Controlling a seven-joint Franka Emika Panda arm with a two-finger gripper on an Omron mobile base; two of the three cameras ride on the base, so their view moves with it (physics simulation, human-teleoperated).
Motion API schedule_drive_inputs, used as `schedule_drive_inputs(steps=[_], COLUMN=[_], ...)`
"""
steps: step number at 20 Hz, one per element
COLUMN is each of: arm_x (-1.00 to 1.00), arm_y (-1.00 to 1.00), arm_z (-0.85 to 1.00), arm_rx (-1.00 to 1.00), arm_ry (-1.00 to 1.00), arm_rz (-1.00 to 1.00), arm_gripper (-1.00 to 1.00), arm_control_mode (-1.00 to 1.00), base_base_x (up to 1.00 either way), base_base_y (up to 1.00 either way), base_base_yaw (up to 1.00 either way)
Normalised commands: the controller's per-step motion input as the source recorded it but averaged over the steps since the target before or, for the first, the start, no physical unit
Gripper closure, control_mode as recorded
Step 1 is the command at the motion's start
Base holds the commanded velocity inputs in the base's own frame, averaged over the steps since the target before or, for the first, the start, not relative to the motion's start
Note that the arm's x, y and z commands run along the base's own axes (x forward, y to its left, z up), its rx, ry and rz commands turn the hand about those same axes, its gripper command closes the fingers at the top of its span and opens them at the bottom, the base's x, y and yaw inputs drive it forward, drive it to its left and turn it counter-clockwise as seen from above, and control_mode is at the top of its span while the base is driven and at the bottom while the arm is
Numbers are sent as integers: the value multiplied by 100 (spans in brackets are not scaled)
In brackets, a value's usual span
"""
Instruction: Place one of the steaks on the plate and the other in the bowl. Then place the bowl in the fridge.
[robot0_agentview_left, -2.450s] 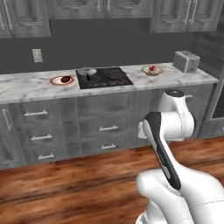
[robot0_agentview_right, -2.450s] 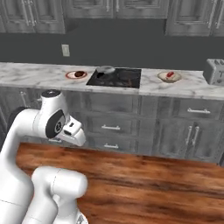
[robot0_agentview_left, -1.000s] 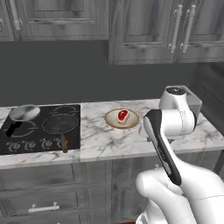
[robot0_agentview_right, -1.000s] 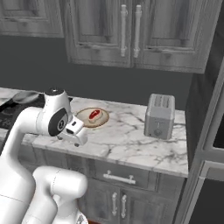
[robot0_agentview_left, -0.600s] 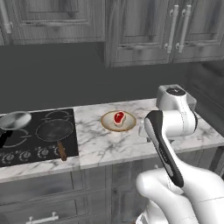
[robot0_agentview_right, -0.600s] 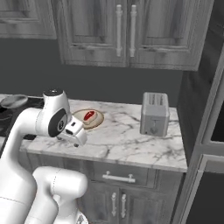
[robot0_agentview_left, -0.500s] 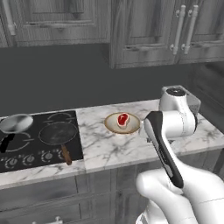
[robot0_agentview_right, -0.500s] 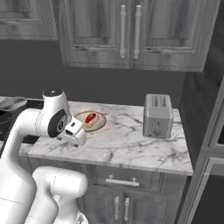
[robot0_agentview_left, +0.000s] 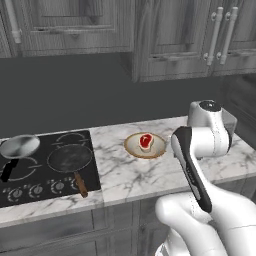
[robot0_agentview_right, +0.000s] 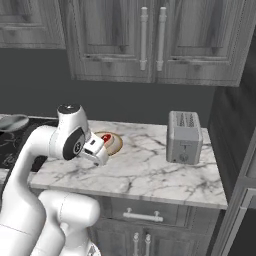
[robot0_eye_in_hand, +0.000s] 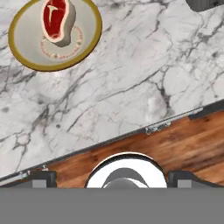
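While the gripper (robot0_eye_in_hand: 112, 177) hangs over the counter's (robot0_eye_in_hand: 144, 78) front edge w/ jaws spread wide, holding nothing, the red steak (robot0_eye_in_hand: 57, 19) lies on the tan-rimmed dish (robot0_eye_in_hand: 26, 50). Dish sits on marble, well apart from the fingertips (robot0_eye_in_hand: 41, 177), toward hand view's upper left.

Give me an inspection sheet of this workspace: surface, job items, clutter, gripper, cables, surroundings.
Surface: marble counter, with a black cooktop set in at its left.
Job items: red steak lies on a gold-rimmed dish, a little off its centre in the hand view. The second steak, the other dish and the fridge: nothing seen.
Clutter: two pans on the cooktop, a silver one at the back left and a dark one with a wooden handle; toaster on the counter right of the dish.
Gripper: gripper open and empty, near the counter's front edge, apart from the dish.
Cables: nothing seen.
Surroundings: grey wood cabinets above and below, dark backsplash, wood floor.
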Motion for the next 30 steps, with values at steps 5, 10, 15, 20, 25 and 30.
schedule_drive_inputs(steps=[5,10,15,20,25,30], arm_x=[63,98,73,56,56,36], arm_y=[-50,-9,3,-13,-1,0], arm_z=[-1,0,-15,-43,-48,-36], arm_rx=[25,36,2,0,0,0], arm_ry=[-3,11,2,1,0,3], arm_rz=[-5,-20,-9,-14,-18,-17], arm_gripper=[-100,-100,-100,-100,-100,-100], arm_control_mode=[-100,-100,-100,-100,-100,-100], base_base_x=[0,0,0,0,0,0], base_base_y=[0,0,0,0,0,0], base_base_yaw=[0,0,0,0,0,0])
